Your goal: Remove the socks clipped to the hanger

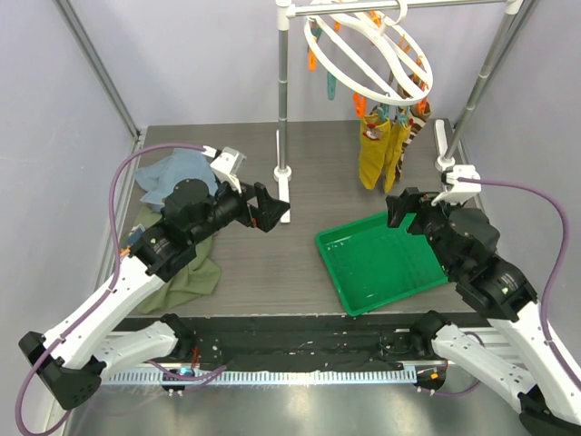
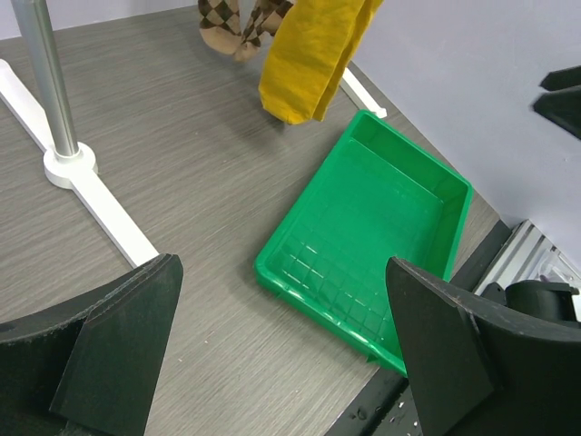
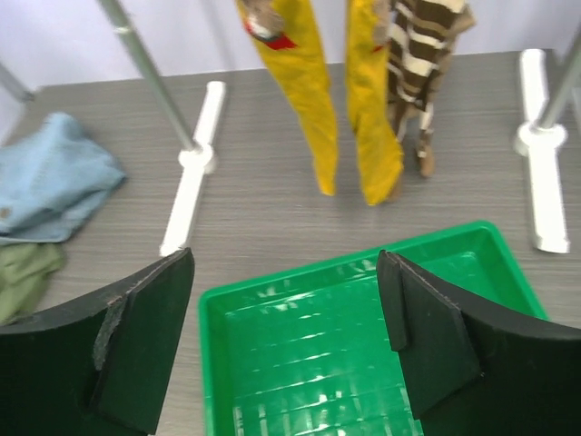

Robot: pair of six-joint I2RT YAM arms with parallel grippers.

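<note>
Mustard-yellow, brown-striped and diamond-patterned long socks (image 1: pixel 374 154) hang limp from clips on the large white round plastic hanger (image 1: pixel 363 41), which tilts under the grey metal rail stand (image 1: pixel 283 100) at the far side. Bare grey wood-grain table (image 1: pixel 272 263) lies between socks and green plastic tray (image 1: pixel 363 272). Both grippers hover high above the table; left gripper (image 1: pixel 269 209) and right gripper (image 1: pixel 404 207) show fingers spread wide, holding nothing
</note>
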